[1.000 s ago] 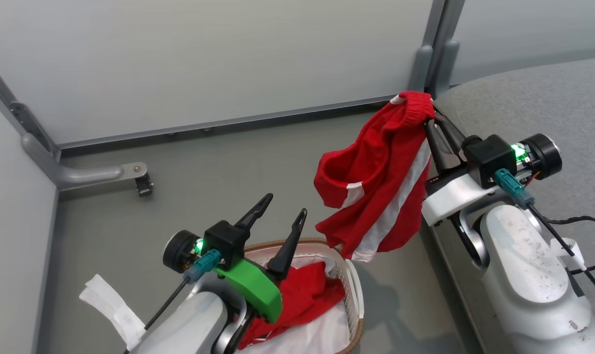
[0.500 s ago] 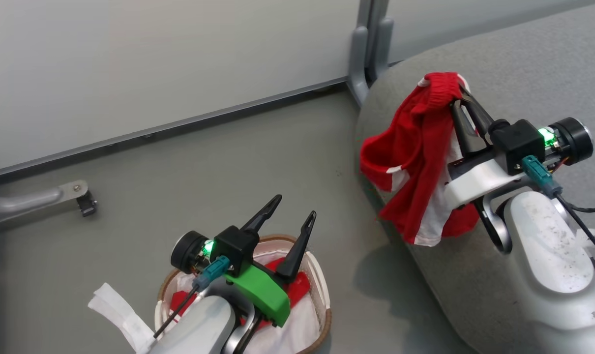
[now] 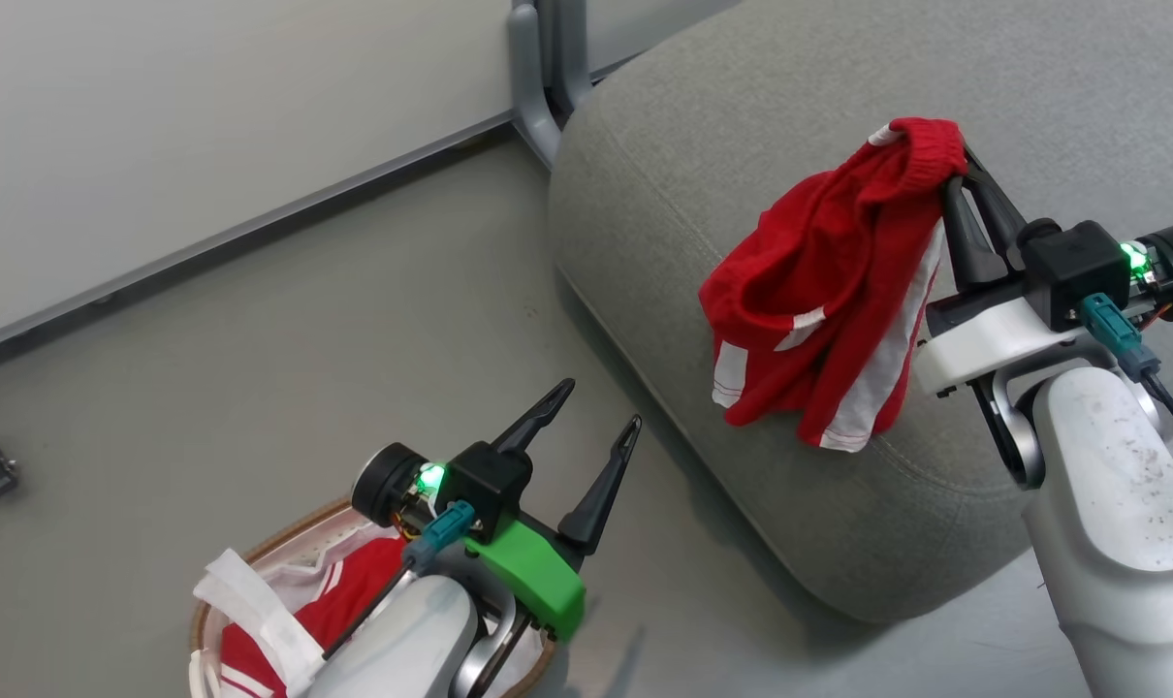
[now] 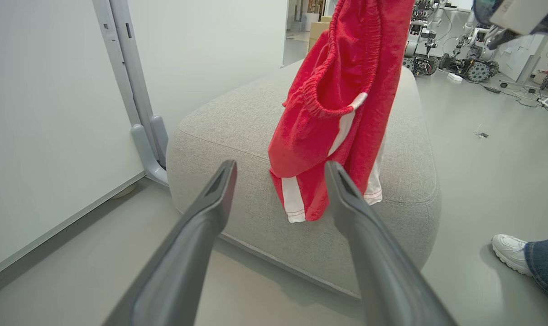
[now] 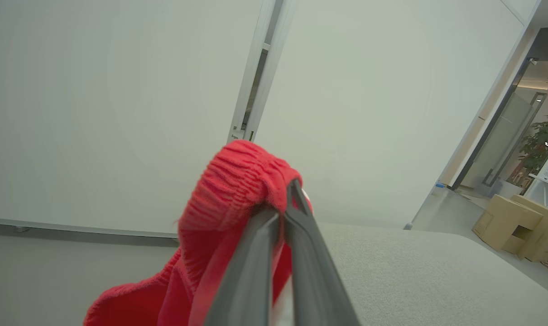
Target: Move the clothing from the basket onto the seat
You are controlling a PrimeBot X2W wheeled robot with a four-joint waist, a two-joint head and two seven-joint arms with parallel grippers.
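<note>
Clothing [image 3: 819,291] hangs pinched in jaws of the right gripper [image 3: 957,174], above the seat [image 3: 703,136].

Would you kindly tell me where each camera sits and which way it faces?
Head view: on the head, looking down at the basket and seat; shows the open left gripper and right gripper shut on the clothing.
Left wrist view: on the left wrist, facing the seat's side; its own fingers show.
Right wrist view: on the right wrist, facing the wall; its fingers pinch the clothing.
Shared: all three show clothing and seat.
</note>
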